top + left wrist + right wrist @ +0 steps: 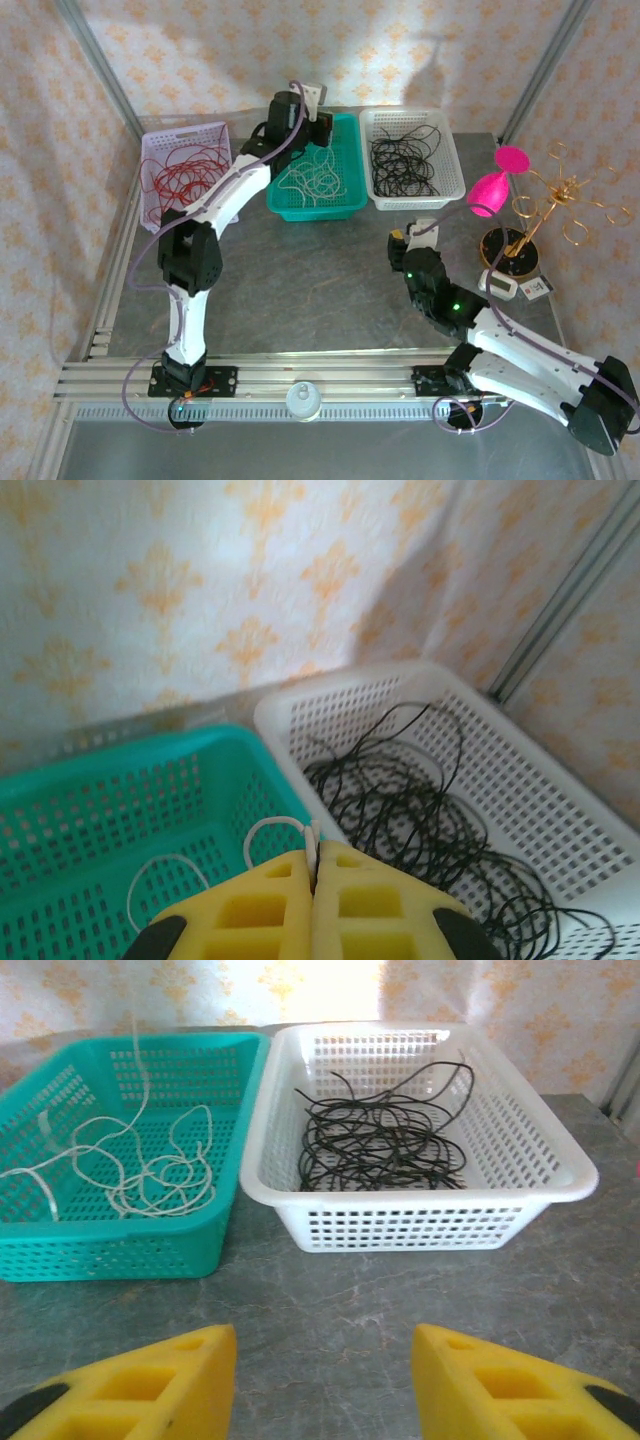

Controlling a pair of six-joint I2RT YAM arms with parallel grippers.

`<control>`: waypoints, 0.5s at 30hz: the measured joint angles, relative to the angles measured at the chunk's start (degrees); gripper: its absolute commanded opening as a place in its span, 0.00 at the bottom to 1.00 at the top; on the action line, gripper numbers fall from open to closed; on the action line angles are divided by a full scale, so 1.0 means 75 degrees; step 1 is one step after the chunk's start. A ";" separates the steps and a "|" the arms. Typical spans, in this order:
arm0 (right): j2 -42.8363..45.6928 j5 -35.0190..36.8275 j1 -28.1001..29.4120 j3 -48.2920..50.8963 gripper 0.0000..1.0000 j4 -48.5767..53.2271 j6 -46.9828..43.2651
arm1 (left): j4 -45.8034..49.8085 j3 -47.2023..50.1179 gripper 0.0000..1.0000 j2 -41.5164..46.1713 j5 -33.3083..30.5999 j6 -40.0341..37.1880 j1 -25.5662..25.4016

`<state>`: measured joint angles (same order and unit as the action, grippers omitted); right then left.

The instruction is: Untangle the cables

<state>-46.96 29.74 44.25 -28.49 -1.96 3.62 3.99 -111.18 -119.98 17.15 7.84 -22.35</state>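
One white cable's [268,826] end hides inside the closed left gripper [313,866].

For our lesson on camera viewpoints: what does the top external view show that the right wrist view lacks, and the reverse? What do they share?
Top external: the purple basket of red cables, the pink ornament and gold wire stand. Right wrist: basket walls side-on, and the right gripper, open, close up. Shared: teal basket with white cables, white basket with black cables.
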 measured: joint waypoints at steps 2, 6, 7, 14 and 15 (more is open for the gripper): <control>0.0064 -0.0160 -0.0335 0.0239 0.59 -0.0297 -0.0073 | -0.0181 0.0382 0.18 -0.0067 -0.0160 0.0175 0.0000; 0.0128 -0.0568 -0.1204 0.0918 0.66 -0.1093 -0.0224 | -0.0466 0.1204 0.41 -0.0067 -0.0364 0.0525 0.0000; 0.0125 -0.0644 -0.1358 0.1061 0.68 -0.1265 -0.0306 | -0.0466 0.1329 0.46 -0.0067 -0.0391 0.0592 0.0000; -0.0207 -0.1192 -0.2518 0.1836 0.75 -0.2856 -0.0839 | -0.0554 0.2308 0.66 0.0501 -0.0831 0.0778 -0.0020; -0.0329 -0.1311 -0.2745 0.1935 0.75 -0.3112 -0.0868 | -0.0513 0.2480 0.67 0.0749 -0.0930 0.0772 -0.0023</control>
<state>-49.43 19.90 23.66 -13.98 -25.30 -2.90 0.14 -92.58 -114.37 10.17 13.63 -22.52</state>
